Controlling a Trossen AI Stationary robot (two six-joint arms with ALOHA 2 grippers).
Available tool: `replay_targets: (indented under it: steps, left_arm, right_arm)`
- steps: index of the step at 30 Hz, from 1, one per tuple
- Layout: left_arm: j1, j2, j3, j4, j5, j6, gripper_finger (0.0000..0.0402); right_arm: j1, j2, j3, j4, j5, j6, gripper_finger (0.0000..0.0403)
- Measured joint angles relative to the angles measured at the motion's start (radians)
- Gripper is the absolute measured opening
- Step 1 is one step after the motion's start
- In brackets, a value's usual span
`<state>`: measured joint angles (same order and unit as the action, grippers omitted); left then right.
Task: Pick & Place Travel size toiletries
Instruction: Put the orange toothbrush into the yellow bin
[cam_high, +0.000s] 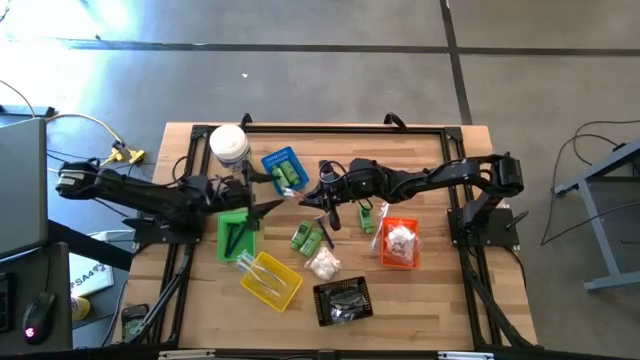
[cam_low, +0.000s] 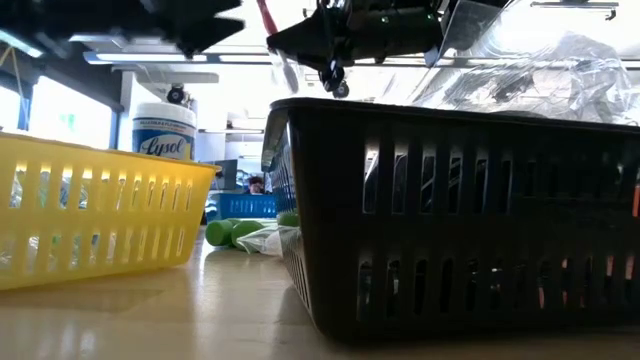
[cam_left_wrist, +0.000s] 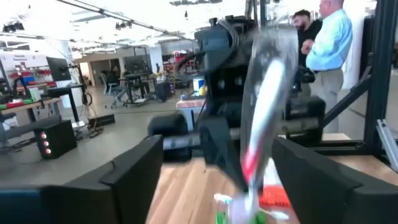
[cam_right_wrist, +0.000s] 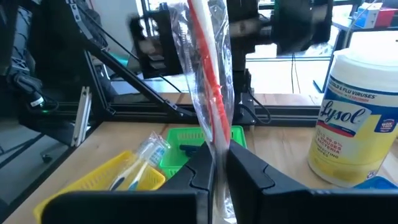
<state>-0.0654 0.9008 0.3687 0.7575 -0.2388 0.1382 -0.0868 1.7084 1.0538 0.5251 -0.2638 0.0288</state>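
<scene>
handover at mid-table, sorting partly done

the right gripper (cam_right_wrist: 214, 168) pinches a clear-wrapped stick (cam_right_wrist: 208, 74) with a red core, its fingers pressed onto the wrapper, above the middle of the table. the left gripper (cam_left_wrist: 211, 186) faces it from the left with fingers spread wide, the stick standing between them but not clamped.

by my reading the sorting is well under way. the blue basket (cam_high: 282, 168) holds small green bottles, the green basket (cam_high: 237, 233) two dark razors, the yellow basket (cam_high: 270, 279) clear-wrapped sticks, the orange basket (cam_high: 400, 243) a white packet, the black basket (cam_high: 343, 300) crinkled wrapped items. left loose: two green bottles (cam_high: 306, 238), a dark razor and a white puffy packet (cam_high: 324, 263) near the centre, a third green bottle and a clear-wrapped item by the orange basket, plus the held stick.

the surface is a pale wooden table (cam_high: 440, 290) with a black frame; a big white jar (cam_high: 229, 146) stands at its far left. beyond lies an open workshop on grey floor, desks and two people (cam_left_wrist: 323, 43) standing in the distance.
</scene>
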Motion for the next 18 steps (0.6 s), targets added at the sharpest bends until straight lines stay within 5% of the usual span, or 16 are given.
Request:
replay_targets:
  steps: [8, 18]
  left_arm:
    - [0.000, 0.172, 0.242, -0.194, 0.001, 0.015, 0.0315]
    - [0.000, 0.179, 0.275, -0.259, 0.031, 0.015, 0.0315]
  right_arm:
    - [0.000, 0.000, 0.000, -0.017, -0.004, -0.007, 0.0013]
    - [0.000, -0.014, 0.000, -0.037, 0.022, -0.032, 0.0013]
